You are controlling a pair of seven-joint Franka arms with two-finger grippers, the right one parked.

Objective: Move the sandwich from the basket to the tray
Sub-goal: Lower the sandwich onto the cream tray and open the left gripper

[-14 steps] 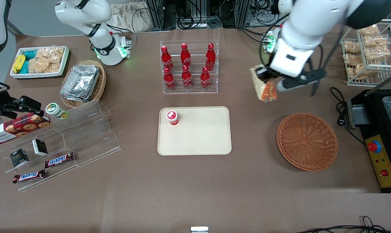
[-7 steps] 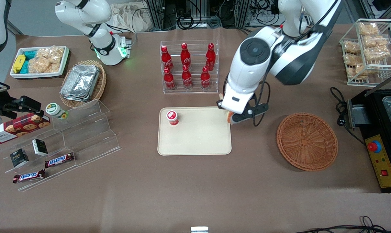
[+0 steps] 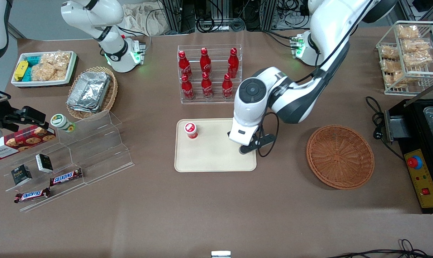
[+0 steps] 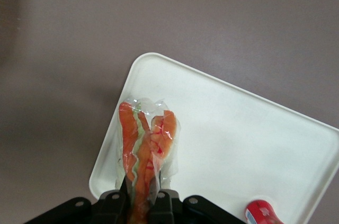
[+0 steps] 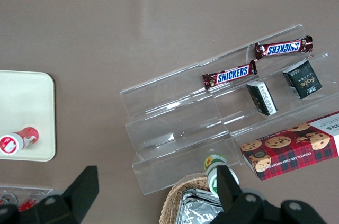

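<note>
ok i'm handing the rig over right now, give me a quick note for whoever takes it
Gripper: shut on the sandwich, held over the tray at the end nearer the basket; the jaws clamp one end of the wrap.
Basket: holds nothing, sits toward the working arm's end of the table.
Tray: a small red-capped bottle stands on it, apart from the sandwich.
Done: sandwich out of the basket and carried over the tray.
Left: lower it onto bare tray, open, pull away. Whether it touches the tray yet, I cannot tell.

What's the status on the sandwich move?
Tool shut on sandwich, over tray at its basket-side end. Basket empty. Red-capped bottle on tray, apart from the drop spot.
</note>
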